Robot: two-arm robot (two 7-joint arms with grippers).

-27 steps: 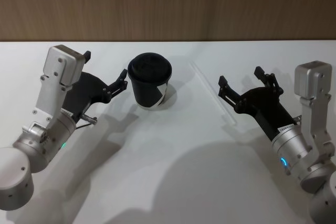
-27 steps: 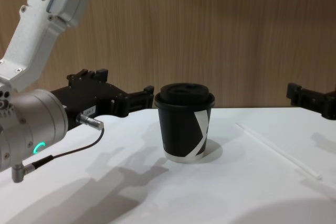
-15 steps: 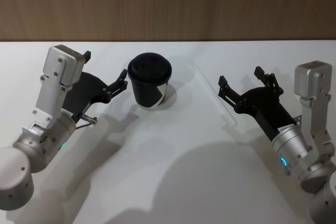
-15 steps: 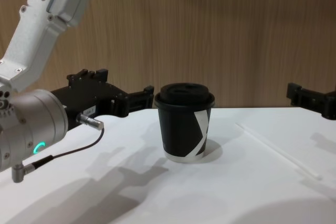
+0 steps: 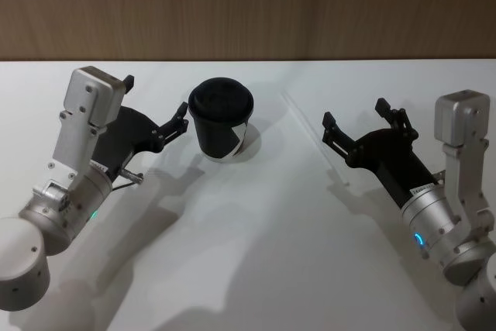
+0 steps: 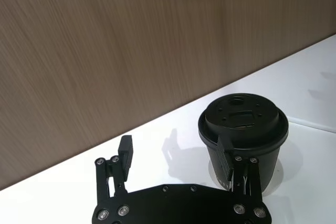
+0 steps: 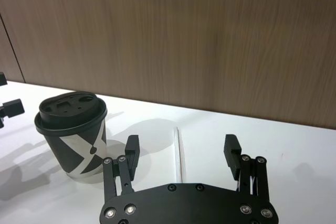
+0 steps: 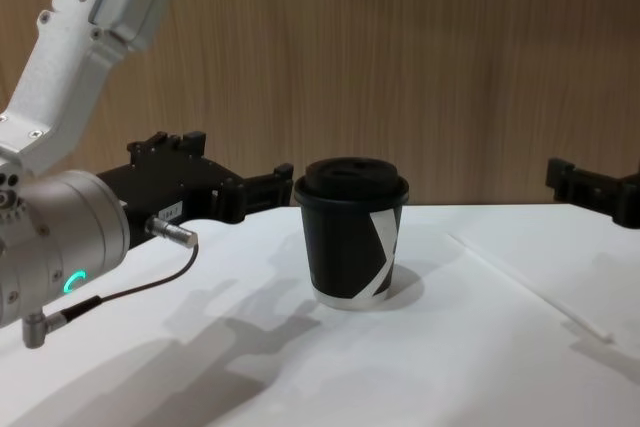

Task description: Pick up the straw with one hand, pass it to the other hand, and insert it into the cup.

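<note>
White straw [image 7: 178, 150] lies flat, running straight out between the right gripper's [image 5: 353, 112] wide-open fingers, so it's nearer. Left gripper [image 5: 156, 97], also wide, sits by the cup [image 5: 221, 118].

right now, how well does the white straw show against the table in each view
Head view: the straw is faint, nearly lost on the white table. Chest view: a thin pale line with a slight shadow edge. Right wrist view: clearest, a bright line on greyer, shaded table.
</note>
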